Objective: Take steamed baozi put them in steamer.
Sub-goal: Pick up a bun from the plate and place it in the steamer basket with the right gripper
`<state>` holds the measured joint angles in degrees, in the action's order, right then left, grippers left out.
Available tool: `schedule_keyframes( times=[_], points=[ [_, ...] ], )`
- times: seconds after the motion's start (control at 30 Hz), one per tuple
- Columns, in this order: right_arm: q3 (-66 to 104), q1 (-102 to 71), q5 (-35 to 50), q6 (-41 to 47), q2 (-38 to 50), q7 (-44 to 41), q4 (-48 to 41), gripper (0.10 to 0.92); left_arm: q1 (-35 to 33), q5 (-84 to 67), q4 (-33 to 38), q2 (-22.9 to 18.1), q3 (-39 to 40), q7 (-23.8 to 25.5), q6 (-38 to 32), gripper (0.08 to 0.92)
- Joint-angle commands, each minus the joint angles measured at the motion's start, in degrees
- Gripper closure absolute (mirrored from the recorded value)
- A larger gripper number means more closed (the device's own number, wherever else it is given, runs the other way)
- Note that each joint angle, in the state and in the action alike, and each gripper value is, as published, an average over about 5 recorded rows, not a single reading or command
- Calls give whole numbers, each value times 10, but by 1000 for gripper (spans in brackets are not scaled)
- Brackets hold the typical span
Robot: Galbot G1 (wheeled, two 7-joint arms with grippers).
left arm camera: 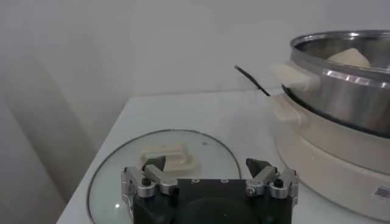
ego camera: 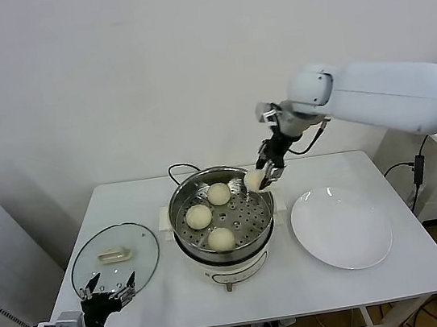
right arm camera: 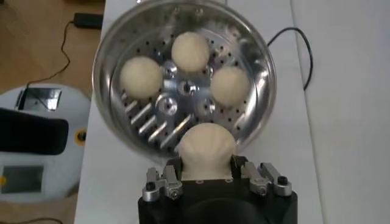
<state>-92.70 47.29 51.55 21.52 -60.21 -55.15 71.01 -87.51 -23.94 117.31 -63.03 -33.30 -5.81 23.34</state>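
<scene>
With three buns already in the steamer (ego camera: pixel 225 236), the right hand (ego camera: pixel 265 175), clamped on the fourth bun (ego camera: pixel 254 179), should clear the rim, then lower into the free gap; the left hand (ego camera: pixel 106 291) waits wide open, holding nothing, over the lid (ego camera: pixel 115 258).

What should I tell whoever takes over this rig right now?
Right gripper: jaws shut on the fourth baozi, held over the steamer at its right rim.
Left gripper: jaws open, empty, parked near the glass lid at the table's front left.
Done: three baozi on the perforated tray.
Left: lower and release the fourth. The white plate is empty.
</scene>
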Motion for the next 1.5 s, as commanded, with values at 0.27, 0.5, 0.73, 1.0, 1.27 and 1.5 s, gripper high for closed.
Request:
schedule_keyframes(
  times=[0.27,0.5,0.73,1.0,1.27,1.5],
  points=[
    [-1,-67,-7,56,-72,73,6,525,1,-1,-1,4,-1,0,1,177],
    [3,-87,-27,66,-76,87,3,525,1,-1,-2,2,-1,0,1,177],
    [5,-97,-42,71,-74,94,1,521,1,-1,-2,0,-2,0,1,177],
    [25,-95,-43,73,-64,88,-1,366,0,-1,-4,-1,-2,0,1,177],
    [74,-46,-22,59,22,52,23,209,4,-5,-4,-4,-5,0,2,177],
    [229,-123,10,32,164,136,43,203,12,-14,-2,-7,-13,-3,9,177]
  ],
)
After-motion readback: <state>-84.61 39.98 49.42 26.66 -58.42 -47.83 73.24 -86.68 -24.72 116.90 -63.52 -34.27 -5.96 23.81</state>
